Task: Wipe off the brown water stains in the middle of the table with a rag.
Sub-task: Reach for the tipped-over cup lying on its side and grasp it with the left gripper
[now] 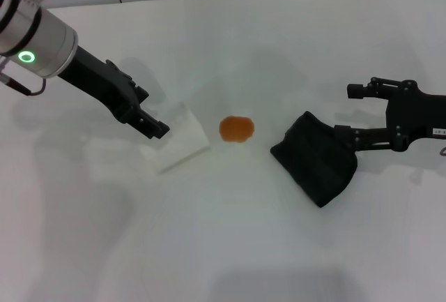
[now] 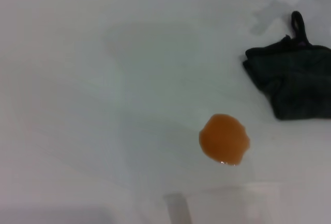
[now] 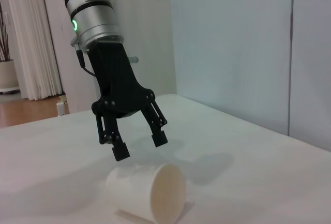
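The brown water stain (image 1: 237, 129) is a small orange-brown blot in the middle of the white table (image 1: 230, 253); it also shows in the left wrist view (image 2: 224, 139). The black rag (image 1: 317, 159) lies crumpled on the table to the right of the stain and shows in the left wrist view too (image 2: 292, 79). My right gripper (image 1: 348, 112) is open at the rag's right edge, its lower finger above the cloth. My left gripper (image 1: 155, 127) is open and empty, hovering just above a tipped cup, left of the stain; the right wrist view shows it with jaws apart (image 3: 139, 146).
A white paper cup (image 1: 180, 138) lies on its side between my left gripper and the stain, its mouth seen in the right wrist view (image 3: 147, 190). The table's far edge runs along the top of the head view.
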### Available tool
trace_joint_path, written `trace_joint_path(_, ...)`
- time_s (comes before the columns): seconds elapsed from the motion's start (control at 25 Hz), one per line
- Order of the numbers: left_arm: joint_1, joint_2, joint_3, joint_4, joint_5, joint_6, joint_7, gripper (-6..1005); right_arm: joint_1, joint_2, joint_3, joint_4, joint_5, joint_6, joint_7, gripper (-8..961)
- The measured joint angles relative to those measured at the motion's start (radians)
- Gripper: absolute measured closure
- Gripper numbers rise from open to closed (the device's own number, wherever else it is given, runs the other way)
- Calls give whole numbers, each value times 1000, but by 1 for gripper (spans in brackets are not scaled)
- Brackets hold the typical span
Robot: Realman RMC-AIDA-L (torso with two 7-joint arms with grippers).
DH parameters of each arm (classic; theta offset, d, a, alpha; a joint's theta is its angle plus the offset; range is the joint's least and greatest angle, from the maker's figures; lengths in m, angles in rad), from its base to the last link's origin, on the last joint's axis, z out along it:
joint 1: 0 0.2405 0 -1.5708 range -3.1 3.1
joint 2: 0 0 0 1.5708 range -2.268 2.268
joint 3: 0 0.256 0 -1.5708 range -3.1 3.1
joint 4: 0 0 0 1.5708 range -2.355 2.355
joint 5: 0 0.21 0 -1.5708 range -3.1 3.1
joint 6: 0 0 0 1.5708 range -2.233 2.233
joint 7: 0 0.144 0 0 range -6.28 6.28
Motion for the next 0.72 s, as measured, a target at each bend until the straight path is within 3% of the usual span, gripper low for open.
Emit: trace_joint_path(0.72, 35, -2, 0, 85, 23, -64, -10, 160, 6, 2, 0, 0, -1, 4, 0, 100)
